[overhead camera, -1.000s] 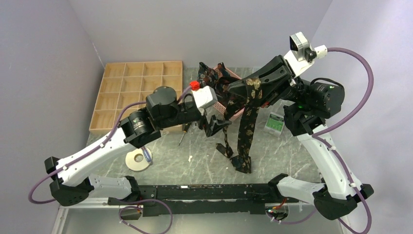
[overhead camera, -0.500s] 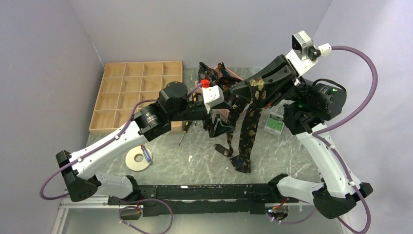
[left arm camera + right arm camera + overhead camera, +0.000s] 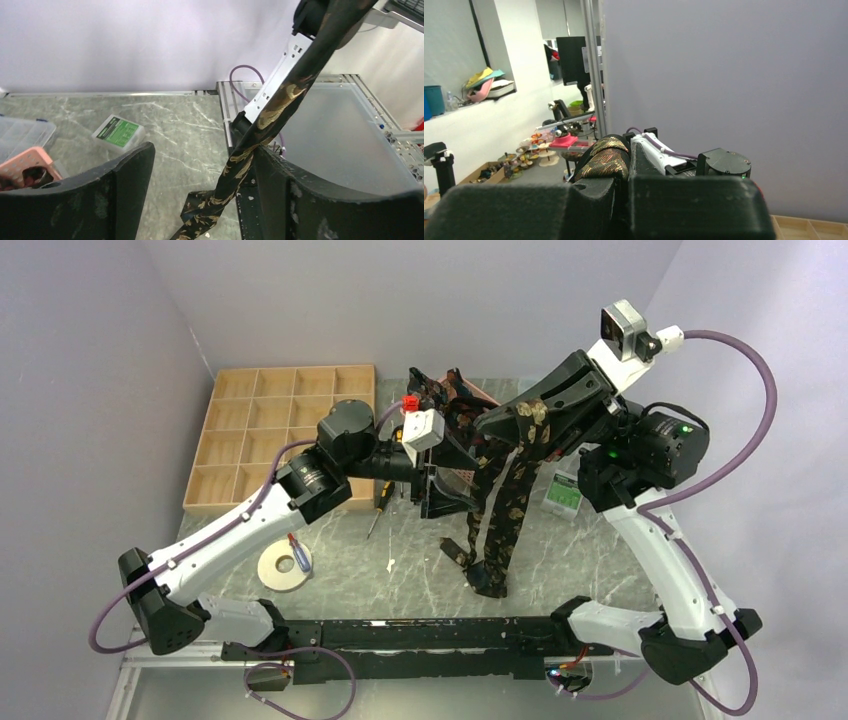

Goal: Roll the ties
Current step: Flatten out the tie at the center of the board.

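1. Between the right gripper's (image 3: 628, 172) pressed-together fingers: one black tie (image 3: 604, 160) with a gold pattern, pinched high up and draped over the fingers. Both lengths hang down to the marbled tabletop (image 3: 420, 570).
2. Below and to the left of that gripper: left gripper (image 3: 200, 175), jaws spread. The hanging tie passes between its fingers, close to one of them; contact cannot be told.
3. Behind the left gripper: pink basket (image 3: 468, 468) holding further ties (image 3: 435, 390).
4. Beneath the right gripper: small box (image 3: 565, 493), green label, print too small to read.
5. Far left of the left gripper: wooden compartment tray (image 3: 293, 370).
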